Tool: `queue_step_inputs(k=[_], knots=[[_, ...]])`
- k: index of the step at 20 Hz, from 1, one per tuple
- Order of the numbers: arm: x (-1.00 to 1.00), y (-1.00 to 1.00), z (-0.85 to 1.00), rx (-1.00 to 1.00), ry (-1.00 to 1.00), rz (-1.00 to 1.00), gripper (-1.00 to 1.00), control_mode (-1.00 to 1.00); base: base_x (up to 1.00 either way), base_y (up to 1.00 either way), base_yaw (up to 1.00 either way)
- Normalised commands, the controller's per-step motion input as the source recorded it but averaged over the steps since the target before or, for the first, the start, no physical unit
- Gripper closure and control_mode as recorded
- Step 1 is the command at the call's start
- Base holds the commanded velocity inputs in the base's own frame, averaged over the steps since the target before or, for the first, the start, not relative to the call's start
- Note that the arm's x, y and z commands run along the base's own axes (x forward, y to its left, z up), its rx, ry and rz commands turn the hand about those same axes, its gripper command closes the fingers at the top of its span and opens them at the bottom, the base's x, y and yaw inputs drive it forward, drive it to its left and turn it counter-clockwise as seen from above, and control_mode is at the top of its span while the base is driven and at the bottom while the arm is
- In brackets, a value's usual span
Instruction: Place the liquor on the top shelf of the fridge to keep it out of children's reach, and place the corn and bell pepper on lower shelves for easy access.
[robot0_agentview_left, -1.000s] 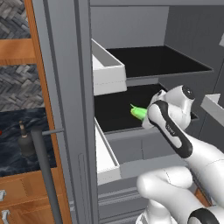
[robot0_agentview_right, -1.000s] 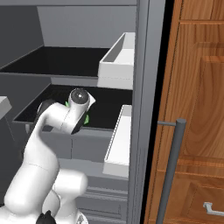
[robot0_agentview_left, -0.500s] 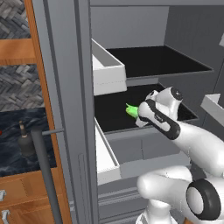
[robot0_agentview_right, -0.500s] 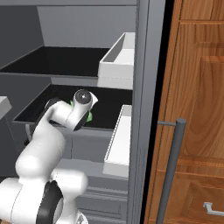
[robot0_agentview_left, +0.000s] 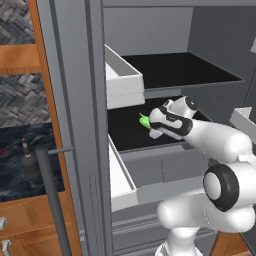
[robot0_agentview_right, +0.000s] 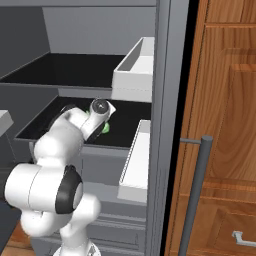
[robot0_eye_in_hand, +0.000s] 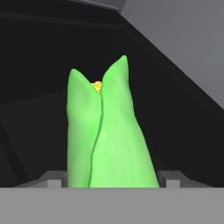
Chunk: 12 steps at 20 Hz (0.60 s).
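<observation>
So the corn (robot0_eye_in_hand: 107, 135) is sitting clamped in the pincer (robot0_agentview_left: 151, 125), poking tip-first over one of the lower shelves (robot0_agentview_left: 131, 131) inside the fridge (robot0_agentview_left: 75, 100). Looks like the placing step: next it's needing to lower, let go, then go fetch the liquor (robot0_agentview_left: 29, 161) waiting outside by the door.

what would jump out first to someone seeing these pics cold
The bright green ear of corn, split at its tip over a yellow patch, stands between the gripper fingers, held over a lower black shelf board of the tall grey fridge. Next, the white arm reaching in from the front. A dark bottle with a tan cork stands on the dark counter, left of the open door.
</observation>
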Motion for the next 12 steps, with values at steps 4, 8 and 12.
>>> queue_step_inputs(k=[4,8,12], knots=[[0.57,0.06,-0.11,-0.01,0.0,0.0,1.0,-1.0,0.0,0.0,0.0],[0.31,0.26,-0.14,-0.08,-0.06,0.0,-1.0,-1.0,0.0,0.0,0.0],[0.03,0.22,-0.01,-0.08,-0.17,0.0,-1.0,-1.0,0.0,0.0,0.0]])
